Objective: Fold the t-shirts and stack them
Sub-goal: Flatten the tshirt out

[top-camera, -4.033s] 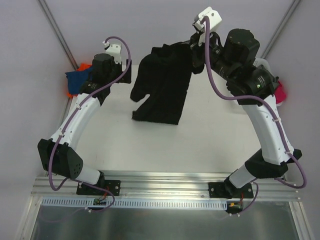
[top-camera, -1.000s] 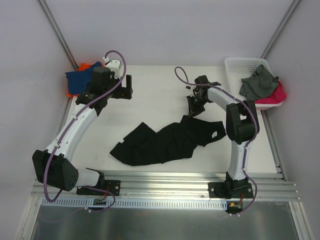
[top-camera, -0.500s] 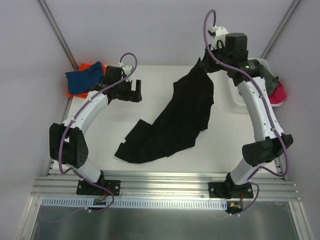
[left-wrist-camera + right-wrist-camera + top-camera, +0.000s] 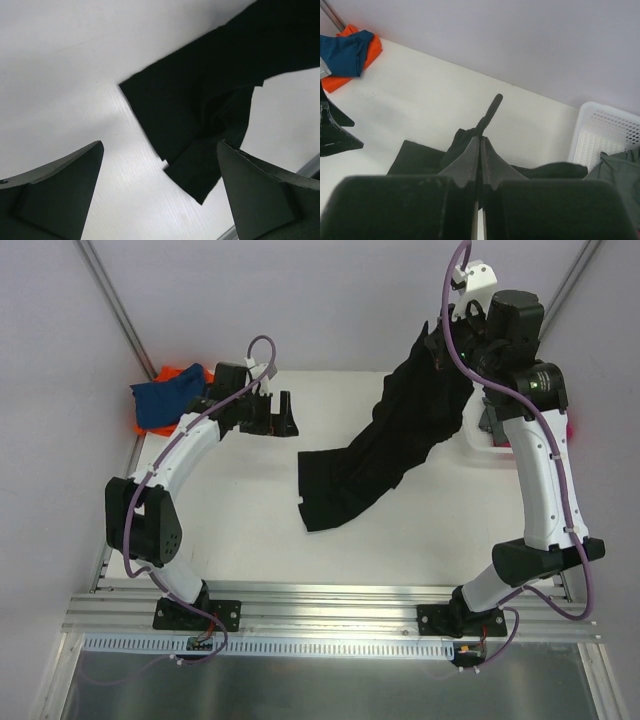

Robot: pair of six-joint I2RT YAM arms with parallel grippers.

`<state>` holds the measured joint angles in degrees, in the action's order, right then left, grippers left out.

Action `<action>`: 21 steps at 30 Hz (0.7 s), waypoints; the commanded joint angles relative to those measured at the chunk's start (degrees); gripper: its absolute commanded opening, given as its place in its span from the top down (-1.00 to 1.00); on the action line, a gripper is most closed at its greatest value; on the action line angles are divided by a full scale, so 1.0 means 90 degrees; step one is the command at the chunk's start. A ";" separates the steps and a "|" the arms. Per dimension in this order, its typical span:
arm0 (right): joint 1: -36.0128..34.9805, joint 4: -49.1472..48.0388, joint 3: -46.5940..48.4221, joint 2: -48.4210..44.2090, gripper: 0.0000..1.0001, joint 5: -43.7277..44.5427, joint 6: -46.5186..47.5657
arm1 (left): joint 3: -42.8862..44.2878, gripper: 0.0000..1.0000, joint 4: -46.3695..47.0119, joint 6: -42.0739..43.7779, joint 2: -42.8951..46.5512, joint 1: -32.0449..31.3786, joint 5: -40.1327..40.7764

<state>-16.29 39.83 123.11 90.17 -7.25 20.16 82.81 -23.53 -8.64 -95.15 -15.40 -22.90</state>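
Right gripper pinched tight on black t-shirt, lifted high, upper right. Shirt's low end lies on table, middle. Left gripper wide, holds nothing, upper left. Blue t-shirt far upper left.

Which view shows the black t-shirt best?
Top external: nearly the whole black t-shirt shows, hanging from the right pincer with its lower end on the table. Left wrist shows only that lower end; right wrist shows bunched cloth beyond the shut pincer.
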 commanded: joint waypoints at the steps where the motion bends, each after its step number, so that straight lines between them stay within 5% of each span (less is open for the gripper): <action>1: 0.0062 -0.0256 0.0226 -0.0175 0.99 0.0063 0.0035 | 0.0019 -0.96 -0.0169 -0.0211 -0.0013 -0.0115 -0.0854; 7: 0.0101 -0.0237 0.0198 -0.0127 0.99 0.0151 -0.0101 | -0.0333 -0.94 -0.0529 0.0459 -0.0559 -0.0788 -0.0671; 13: 0.0218 -0.0256 0.0179 -0.0039 0.99 0.0141 -0.0267 | -0.0830 -0.86 -0.0472 0.2004 -0.0873 -0.1385 0.2415; 21: 0.0306 -0.0266 0.0169 -0.0039 0.99 0.0044 -0.0395 | -0.1066 -0.67 -0.0569 0.1537 -0.0755 -0.1307 0.2134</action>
<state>-14.17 40.53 123.09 90.50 -6.63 18.06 72.58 -28.21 5.17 -104.36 -27.33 -5.08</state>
